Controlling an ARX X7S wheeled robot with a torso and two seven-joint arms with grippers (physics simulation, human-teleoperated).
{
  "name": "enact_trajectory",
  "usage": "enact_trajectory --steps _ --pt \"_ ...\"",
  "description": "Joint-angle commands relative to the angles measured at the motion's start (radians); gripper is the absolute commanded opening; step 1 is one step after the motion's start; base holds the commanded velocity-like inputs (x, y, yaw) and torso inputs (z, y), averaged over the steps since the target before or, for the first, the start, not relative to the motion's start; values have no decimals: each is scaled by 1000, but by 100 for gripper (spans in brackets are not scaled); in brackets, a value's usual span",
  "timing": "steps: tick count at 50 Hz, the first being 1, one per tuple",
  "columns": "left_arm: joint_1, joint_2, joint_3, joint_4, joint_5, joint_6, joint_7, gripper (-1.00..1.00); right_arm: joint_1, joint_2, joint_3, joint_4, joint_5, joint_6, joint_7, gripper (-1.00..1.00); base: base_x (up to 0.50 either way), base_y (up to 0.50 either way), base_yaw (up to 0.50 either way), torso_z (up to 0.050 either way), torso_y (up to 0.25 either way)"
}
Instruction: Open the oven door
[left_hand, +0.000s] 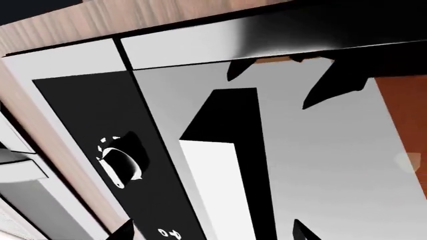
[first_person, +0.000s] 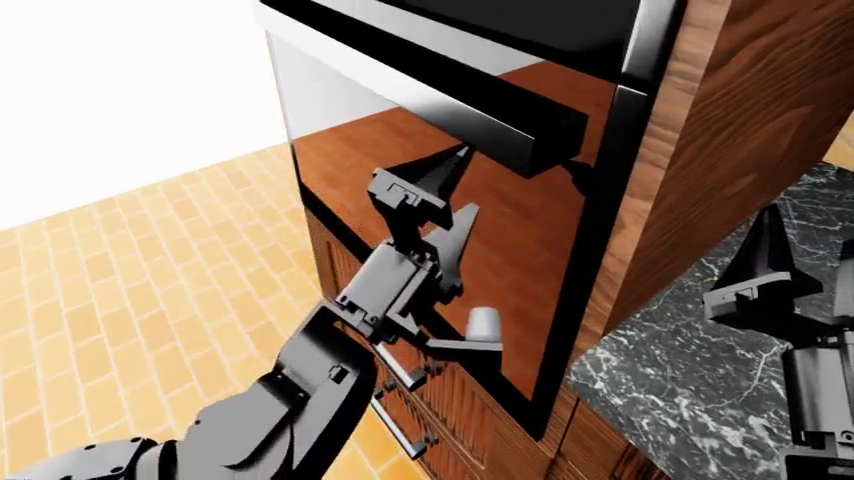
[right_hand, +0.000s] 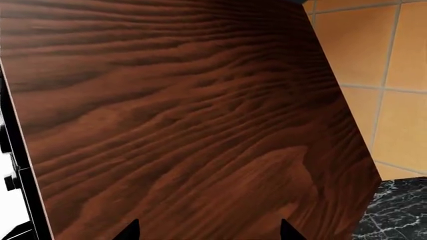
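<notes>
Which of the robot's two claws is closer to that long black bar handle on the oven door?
Left. The left gripper sits in front of the oven door glass, fingertips just below the bar handle. The right gripper hangs off to the side over the marble counter, beyond the wood cabinet side.

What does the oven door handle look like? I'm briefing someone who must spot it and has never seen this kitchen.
Find the tall wood-grain cabinet rising beside the dark marble counter; set in its front is the oven door, a glossy glass panel in a black frame. The handle is the long black bar across the door's upper part, just above the left gripper. Unlike the small silver drawer handles below, it is thick, black and door-wide.
</notes>
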Motion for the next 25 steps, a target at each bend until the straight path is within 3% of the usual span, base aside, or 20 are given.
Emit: enact_trajectory --steps 1,25 --pt "-13 -2 -22 -29 -55 46 -15 100 5 2 -4 5 3 4 3 100 0 0 0 0 0" --pt "-58 10 -21 -206 -145 178 -32 100 18 0 -15 30 -2 4 5 100 0 0 0 0 0"
